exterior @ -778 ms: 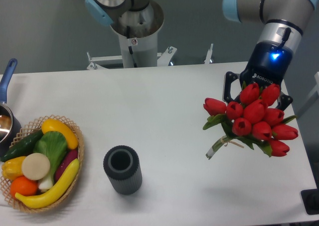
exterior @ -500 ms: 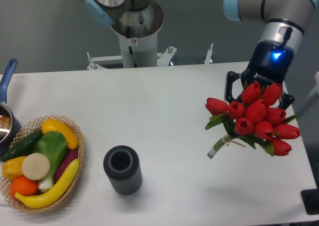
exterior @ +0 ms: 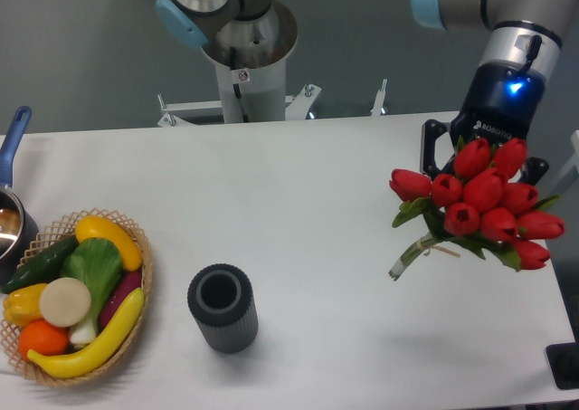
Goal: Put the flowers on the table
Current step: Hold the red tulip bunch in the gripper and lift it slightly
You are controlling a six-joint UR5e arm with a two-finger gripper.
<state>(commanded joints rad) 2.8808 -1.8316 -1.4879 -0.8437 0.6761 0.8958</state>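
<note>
Below the gripper [exterior: 484,157], clenched on them, hang the flowers [exterior: 479,202], clear of the table [exterior: 298,211]. Their stems slant down and toward the basket side, so 1 straight drop should land the stem ends first.

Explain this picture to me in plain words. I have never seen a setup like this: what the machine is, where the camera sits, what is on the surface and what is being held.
One fixed camera looks down at a white table from the front. The machine is a robot arm reaching in from the upper right; its hand is mostly hidden behind the flowers, a tied bunch of red tulips it seems to hold above the table's right side. On the table stand a dark ribbed cylinder, open at the top, and at the left a wicker basket of toy fruit and vegetables. A pot with a blue handle peeks in at the left edge.
</note>
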